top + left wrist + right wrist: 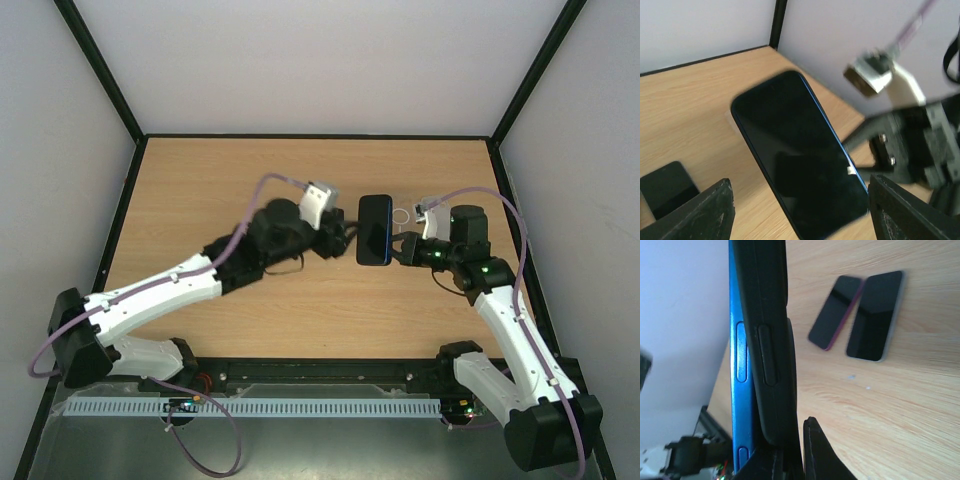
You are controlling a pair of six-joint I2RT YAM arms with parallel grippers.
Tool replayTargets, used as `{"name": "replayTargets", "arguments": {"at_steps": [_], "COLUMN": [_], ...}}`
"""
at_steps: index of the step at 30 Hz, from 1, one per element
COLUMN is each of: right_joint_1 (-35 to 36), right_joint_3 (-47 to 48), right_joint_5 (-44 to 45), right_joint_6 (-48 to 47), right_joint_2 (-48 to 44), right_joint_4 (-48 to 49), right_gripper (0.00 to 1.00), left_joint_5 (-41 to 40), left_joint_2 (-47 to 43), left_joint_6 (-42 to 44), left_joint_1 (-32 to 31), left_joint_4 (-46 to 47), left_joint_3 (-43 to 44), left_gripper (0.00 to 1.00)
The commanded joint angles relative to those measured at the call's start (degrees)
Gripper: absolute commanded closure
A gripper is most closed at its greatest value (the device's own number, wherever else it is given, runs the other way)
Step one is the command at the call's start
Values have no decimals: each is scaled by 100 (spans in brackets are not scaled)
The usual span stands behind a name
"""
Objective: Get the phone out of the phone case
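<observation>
Gripping the lower end of the phone case point(771, 340), the right gripper point(402, 248) holds the handset raised above the middle of the wooden table point(200, 190), jaws closed narrow on the black shell. The left gripper point(346, 233) faces the dark screen from the other side with jaws spread wide and nothing between them. Seen edge-on from the right wrist, the blue phone point(739, 340) stands side by side with the black case, each showing its own side buttons. That suggests the phone sits partly lifted from the shell along that edge, though how far cannot be told. Two other dark handsets point(875, 315) lie flat and close together on the table beyond. The work appears to be at the separating step, with the phone not yet free. The next move calls for the left gripper to close on the blue phone's exposed edge alone, clear of the case, and draw it away with the right holding the shell firm.
</observation>
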Motion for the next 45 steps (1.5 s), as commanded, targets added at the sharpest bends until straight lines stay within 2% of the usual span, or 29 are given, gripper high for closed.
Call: {"name": "replayTargets", "arguments": {"at_steps": [1,6,11,20,27,34,41,45], "right_joint_1": [-26,-26,-26,-26,-26,-26,-26,-31], "right_joint_3": [29,-182,-216,-342,-380,-398,-410,-362], "right_joint_5": [1048,1224,1132,1059,1059,803,226,-46], "right_joint_6": [262,381,451,387,347,397,615,731], "right_joint_2": [-57,-174,-194,-263,-315,-326,-356,-313], "right_joint_4": [-2,127,173,195,193,214,286,220], "right_gripper": [98,98,98,98,98,98,98,98], "left_joint_5": [-2310,-3258,-3951,-4404,-4266,-4700,-5342,-5641], "left_joint_2": [384,991,1701,2337,2394,2630,2832,2851], "left_joint_6": [1244,2067,2549,2877,2992,3216,3697,4258], "left_joint_1": [-988,-1737,-2052,-2133,-2135,-2132,-2123,-2116], "left_joint_4": [-253,-114,-52,461,780,856,1167,1739], "left_joint_3": [-17,154,418,720,728,807,704,535], "left_gripper": [27,21,19,22,25,34,36,50]}}
